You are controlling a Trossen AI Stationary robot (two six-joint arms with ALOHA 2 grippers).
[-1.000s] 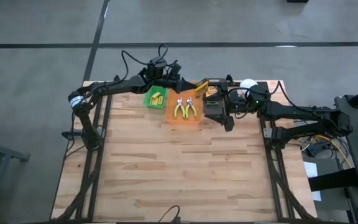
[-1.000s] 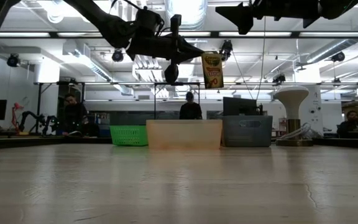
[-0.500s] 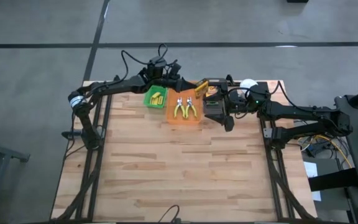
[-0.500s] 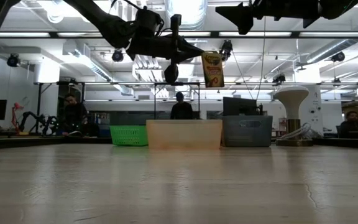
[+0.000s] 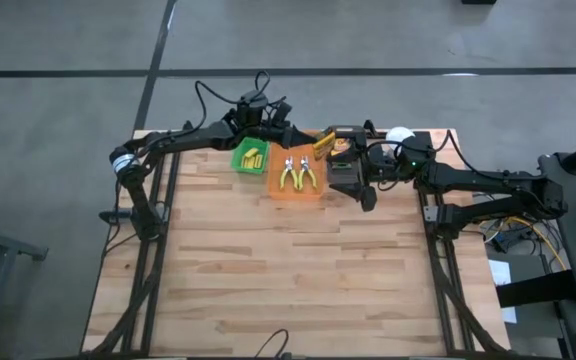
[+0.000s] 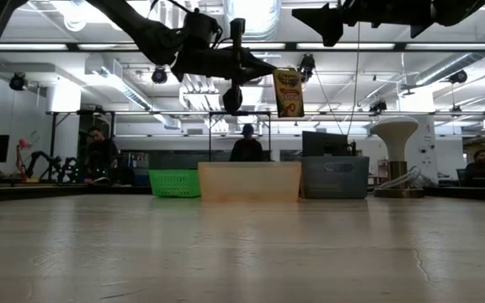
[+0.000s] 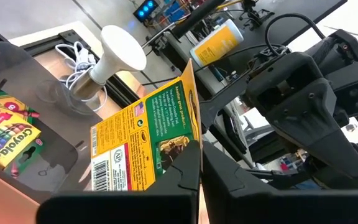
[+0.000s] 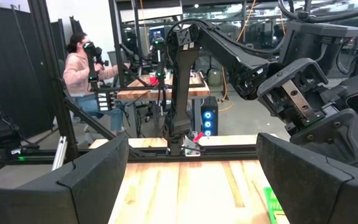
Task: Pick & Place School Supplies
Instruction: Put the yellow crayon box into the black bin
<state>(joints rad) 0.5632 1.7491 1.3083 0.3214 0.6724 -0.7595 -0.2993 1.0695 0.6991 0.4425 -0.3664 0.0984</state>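
Seen from above: wooden desk [image 5: 288,270], two dark arms reaching in across its far edge.

On the left, left arm stretched from the left corner rightward along the far edge, its left pincer [image 5: 303,138] raised well above the trays. Pinched tight on a crayon box [image 6: 287,93], hanging upright in the air in the low view, yellow-orange with a green top. In the left wrist view, the same box [image 7: 148,140] clamped by its lower edge between the two dark fingers [image 7: 179,174], printed back panel showing.

Below and just beside that pincer, a green tray [image 5: 249,156] with short yellow blocks [image 5: 253,155] inside. Next to it, an orange tray [image 5: 295,176] with two yellow-handled pliers [image 5: 299,173] lying side by side. Next again, a black tray [image 5: 346,172], with a second crayon box [image 7: 5,134] lying flat in it, seen in the left wrist view.

Further right, a white round object [image 5: 399,134] at the far edge, with a coiled white cable beside it.

On the right, right arm reaching leftward from the right side, right pincer [image 5: 366,188] over the black tray, spread wide and holding nothing.

Beyond the desk, a person in a pink top [image 8: 82,68] at a workbench.
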